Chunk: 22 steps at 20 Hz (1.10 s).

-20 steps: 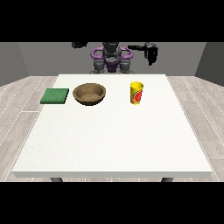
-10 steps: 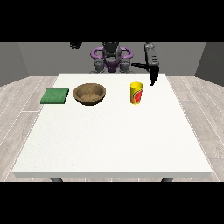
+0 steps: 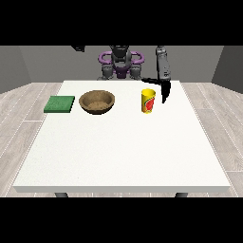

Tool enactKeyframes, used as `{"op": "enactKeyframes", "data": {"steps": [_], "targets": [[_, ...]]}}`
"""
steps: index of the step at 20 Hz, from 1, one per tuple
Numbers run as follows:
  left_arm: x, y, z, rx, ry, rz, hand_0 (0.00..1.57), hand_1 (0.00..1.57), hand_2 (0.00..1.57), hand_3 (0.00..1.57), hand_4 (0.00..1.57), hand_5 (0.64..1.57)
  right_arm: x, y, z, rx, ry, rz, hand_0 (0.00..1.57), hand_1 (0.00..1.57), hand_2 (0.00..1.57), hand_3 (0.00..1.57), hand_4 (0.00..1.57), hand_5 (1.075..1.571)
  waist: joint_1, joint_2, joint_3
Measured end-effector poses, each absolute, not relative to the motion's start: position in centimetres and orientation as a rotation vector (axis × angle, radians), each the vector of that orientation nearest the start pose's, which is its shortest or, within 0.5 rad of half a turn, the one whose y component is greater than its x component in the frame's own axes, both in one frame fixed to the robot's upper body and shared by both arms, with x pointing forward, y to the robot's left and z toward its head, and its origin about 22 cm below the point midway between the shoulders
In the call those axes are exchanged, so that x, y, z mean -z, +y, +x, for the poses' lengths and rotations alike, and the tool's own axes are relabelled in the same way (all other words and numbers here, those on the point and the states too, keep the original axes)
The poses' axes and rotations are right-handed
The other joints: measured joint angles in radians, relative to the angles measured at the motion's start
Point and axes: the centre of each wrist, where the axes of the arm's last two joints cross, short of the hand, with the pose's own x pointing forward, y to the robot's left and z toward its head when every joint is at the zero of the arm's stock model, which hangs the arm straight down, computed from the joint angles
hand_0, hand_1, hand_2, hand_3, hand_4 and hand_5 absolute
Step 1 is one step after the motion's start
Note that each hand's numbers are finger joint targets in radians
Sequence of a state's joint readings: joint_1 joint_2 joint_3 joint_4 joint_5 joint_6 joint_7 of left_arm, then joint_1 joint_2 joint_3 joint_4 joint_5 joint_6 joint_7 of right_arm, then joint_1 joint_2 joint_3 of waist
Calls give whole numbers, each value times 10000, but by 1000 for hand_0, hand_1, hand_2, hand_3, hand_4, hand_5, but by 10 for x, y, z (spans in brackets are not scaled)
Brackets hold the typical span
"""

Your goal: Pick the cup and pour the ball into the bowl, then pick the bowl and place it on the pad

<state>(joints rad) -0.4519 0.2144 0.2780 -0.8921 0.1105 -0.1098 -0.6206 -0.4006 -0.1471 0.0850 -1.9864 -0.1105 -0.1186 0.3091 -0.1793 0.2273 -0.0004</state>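
yellow cup (image 3: pixel 148 101) near tabletop (image 3: pixel 118 156) far edge | hand at the view's right (image 3: pixel 163 88) just beside cup, fingers straight, holding nothing | wooden bowl (image 3: pixel 97 101), green pad (image 3: pixel 60 104) toward far-left corner | near half bare

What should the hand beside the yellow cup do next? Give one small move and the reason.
Probably ease the hand at the view's right a little toward the yellow cup and close its fingers round it. The hand hangs just beside the cup, apparently not touching it, with fingers pointing down. The cup stands upright on the table, and the bowl waits further to the view's left.
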Motion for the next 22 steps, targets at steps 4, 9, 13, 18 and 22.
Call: {"op": "enactKeyframes", "data": {"steps": [4, 9, 13, 18, 22], "targets": [[23, 319, 344, -1004, -19875, 938, 0, 0, 0, 0, 0, 1423, -192, -205, 253, -1710, -20420, 1805, 0, 0, 0, 0, 0, 1568, -361, 197, -2], [32, 330, 346, -1208, -19971, 1165, 0, 0, 0, 0, 0, 1426, -201, -217, 238, -1926, -20823, 1925, 0, 0, 0, 0, 0, 1566, -708, 519, -6], [33, 340, 350, -1488, -20159, 1461, 1121, 1121, 1571, 1499, 480, 1536, -215, -228, 225, -2087, -21212, 1934, 0, 0, 0, 0, 0, 1564, -1008, 812, -7], [41, 345, 342, -577, -20533, 3490, 1317, 1317, 1571, 1571, 1039, 1487, -225, -238, 217, -2310, -21457, 2055, 0, 0, 0, 0, 0, 1559, -1356, 1029, 4], [41, 350, 342, -13, -20711, 4541, 1325, 1325, 1571, 1571, 1069, 1478, -232, -252, 215, -2280, -21548, 2057, 0, 0, 0, 0, 125, 1559, -1445, 1090, 31]]}}
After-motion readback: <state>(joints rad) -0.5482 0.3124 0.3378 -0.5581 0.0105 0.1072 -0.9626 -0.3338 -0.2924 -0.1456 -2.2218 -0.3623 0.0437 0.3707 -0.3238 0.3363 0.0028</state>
